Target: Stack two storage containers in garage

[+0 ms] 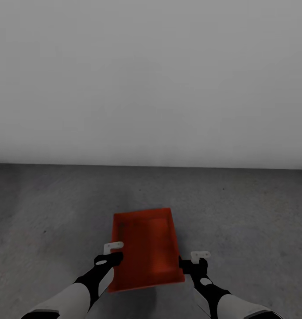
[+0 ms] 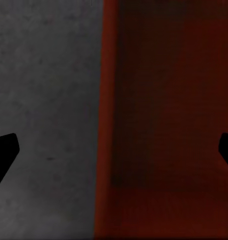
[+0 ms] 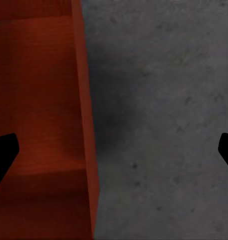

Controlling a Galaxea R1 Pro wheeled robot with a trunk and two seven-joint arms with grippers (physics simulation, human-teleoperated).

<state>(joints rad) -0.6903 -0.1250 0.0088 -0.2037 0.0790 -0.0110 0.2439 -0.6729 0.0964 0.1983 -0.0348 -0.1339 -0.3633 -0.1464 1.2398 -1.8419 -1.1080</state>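
A: Container [image 1: 146,248] sits low centre of the head view, on the garage floor [image 1: 257,212]. Left gripper [image 1: 112,252] and right gripper [image 1: 194,261] flank its long walls, fingers spread wide, holding nothing.

B: Probably light, stiff, thin-walled; best gripped on the side rims.

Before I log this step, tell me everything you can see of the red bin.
The red bin is an orange-red rectangular tray with thin low walls and a flat bottom, empty inside, looking like plastic. It sits level over the grey concrete floor near a pale wall. The left gripper and right gripper straddle its long walls, fingers spread.
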